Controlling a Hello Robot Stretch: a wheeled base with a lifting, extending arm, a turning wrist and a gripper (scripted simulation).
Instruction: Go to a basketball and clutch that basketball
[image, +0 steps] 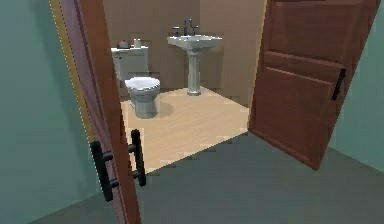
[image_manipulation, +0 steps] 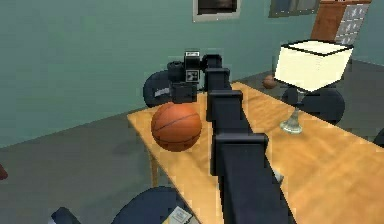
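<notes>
On the table (image_manipulation: 340, 180), the basketball (image_manipulation: 177, 127) lies left of the arm (image_manipulation: 236, 135), the lamp (image_manipulation: 312, 68) right.

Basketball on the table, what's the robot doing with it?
The robot's arm reaches out over a wooden table, with its gripper beyond the basketball, which is near the table's edge. I cannot tell whether the gripper holds anything. A lamp stands farther along the table. Ahead of the robot, an open door shows a toilet and a sink.

An orange basketball (image_manipulation: 177, 127) with dark seams, round and whole, at the wooden surface's (image_manipulation: 325, 172) left corner
</notes>
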